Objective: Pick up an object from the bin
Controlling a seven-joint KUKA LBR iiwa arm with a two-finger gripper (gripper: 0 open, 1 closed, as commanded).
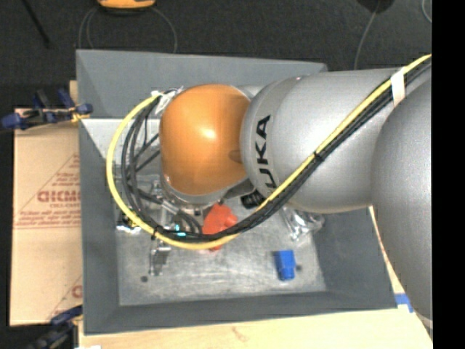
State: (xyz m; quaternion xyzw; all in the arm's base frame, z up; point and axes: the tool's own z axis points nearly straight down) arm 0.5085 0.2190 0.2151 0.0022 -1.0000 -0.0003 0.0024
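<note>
My gripper (155, 262) hangs low over the left part of the bin floor, under the arm's orange cover, and nothing is visible in it. A red rounded thing (219, 219) lies just to its right, partly behind a yellow cable. Further right, a small blue block (285, 265) rests on the floor near the front wall. A clear, shiny thing (301, 225) lies beyond the blue block, half under the arm.
The arm and its orange cover hide the back and middle of the bin. Bare floor stretches between the gripper and the blue block. The bin's sloping walls rise close on the left and front.
</note>
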